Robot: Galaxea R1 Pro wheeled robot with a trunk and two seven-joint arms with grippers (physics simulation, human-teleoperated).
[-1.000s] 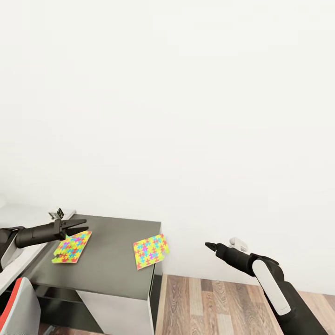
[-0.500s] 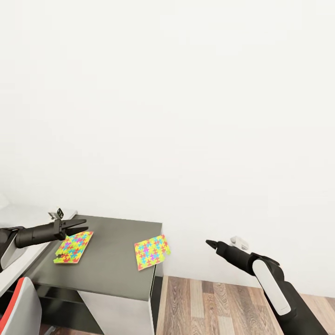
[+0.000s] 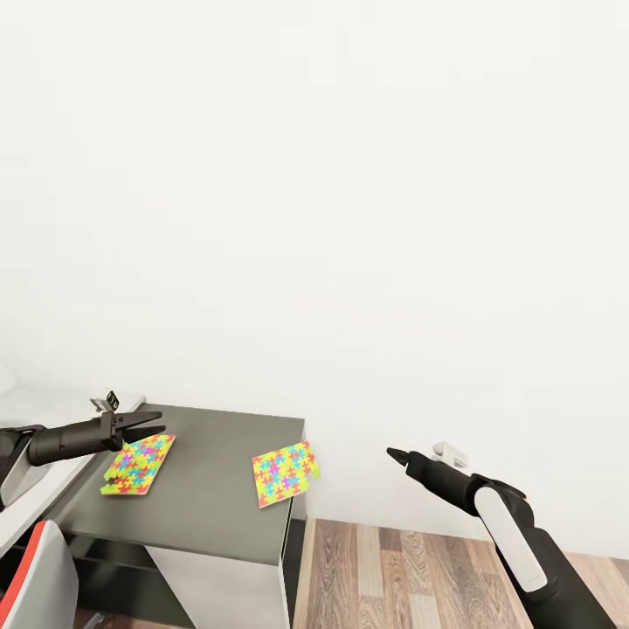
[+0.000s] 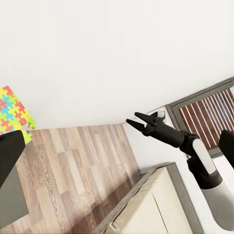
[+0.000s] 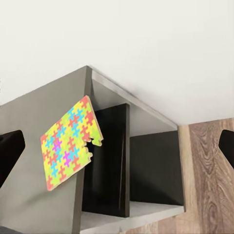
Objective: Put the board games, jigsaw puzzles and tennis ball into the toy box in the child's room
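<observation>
On the dark-grey corner section of the table, 2 jigsaw puzzles: 1 lying flat just under the left gripper (jaws spread, holding nothing), the other at the corner nearest the wall, overhanging the edge. Off past the table end, above the wood-plank floor, the right gripper, fingers parted in the left wrist view, nothing between them.
</observation>
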